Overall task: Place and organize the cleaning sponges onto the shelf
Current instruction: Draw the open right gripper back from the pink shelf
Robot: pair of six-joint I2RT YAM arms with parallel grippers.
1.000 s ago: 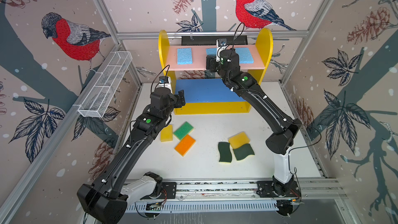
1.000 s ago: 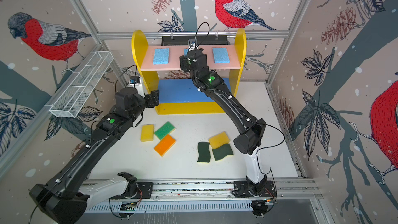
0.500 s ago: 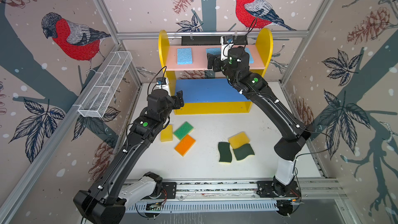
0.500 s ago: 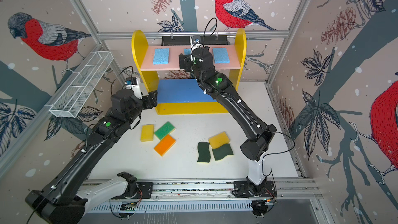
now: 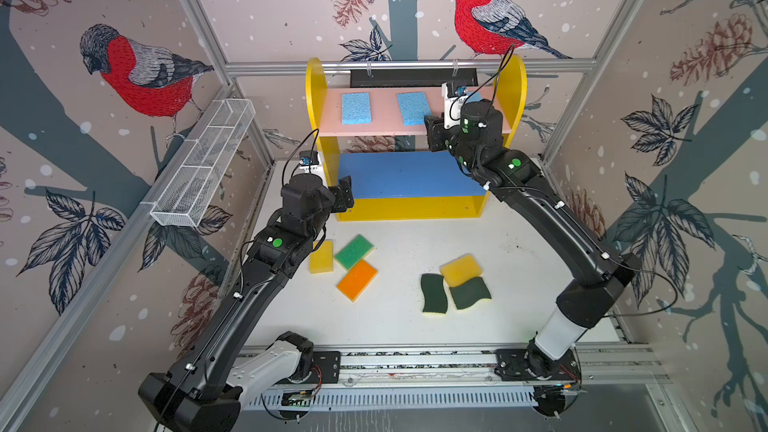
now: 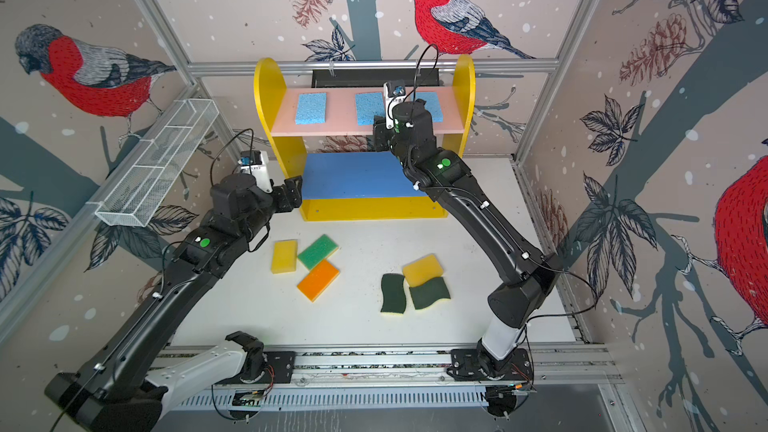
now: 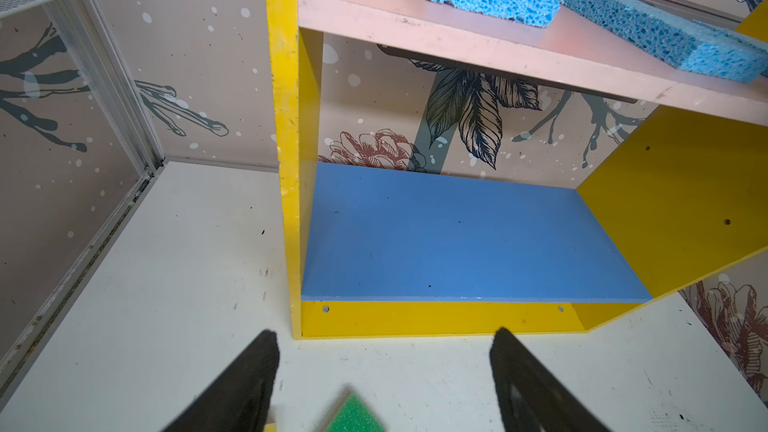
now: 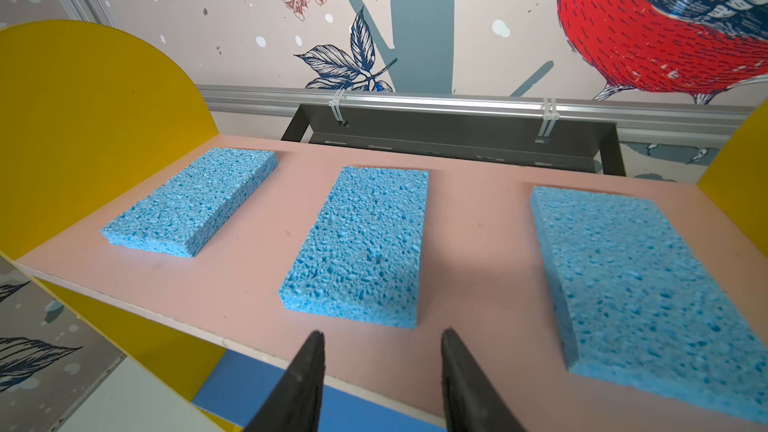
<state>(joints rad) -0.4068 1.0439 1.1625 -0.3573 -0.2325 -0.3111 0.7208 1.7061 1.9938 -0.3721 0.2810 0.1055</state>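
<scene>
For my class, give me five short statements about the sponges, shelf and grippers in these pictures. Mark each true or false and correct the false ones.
1. Three light-blue sponges lie on the pink top board. True.
2. The orange-topped sponge sits on the blue middle board. False: that board is bare, and the sponge lies on the table.
3. The right gripper is clamped on a light-blue sponge. False: its jaws stand apart with nothing between them, at the board's front edge.
4. Two dark-green scourers lie on the table beside a yellow block. True.
5. The left gripper holds nothing. True.
</scene>
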